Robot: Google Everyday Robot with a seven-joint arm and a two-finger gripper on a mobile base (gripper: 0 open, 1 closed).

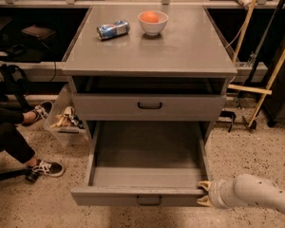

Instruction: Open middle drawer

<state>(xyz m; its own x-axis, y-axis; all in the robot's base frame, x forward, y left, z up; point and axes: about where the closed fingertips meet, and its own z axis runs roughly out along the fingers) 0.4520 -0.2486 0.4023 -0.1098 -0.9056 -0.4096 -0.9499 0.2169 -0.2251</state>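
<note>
The middle drawer [147, 151] is pulled far out of the grey cabinet, showing its plain grey inside, which is bare. Its front panel [109, 197] with a small black bar handle [148, 201] is near the bottom of the view. My gripper [203, 194] is at the right end of that front panel, fingers spread, with the yellowish fingertips [203, 185] against the corner. It holds nothing. The drawer above [109, 107] with its own black handle sits only slightly out. The bottom drawer is hidden under the open one.
On the cabinet top [180, 46] lie a crushed blue can [113, 29] and a white bowl [153, 23] holding an orange fruit. A seated person's legs and sneakers [45, 168] are at the left, next to a plastic bin [64, 120]. Wooden poles [263, 87] lean at the right.
</note>
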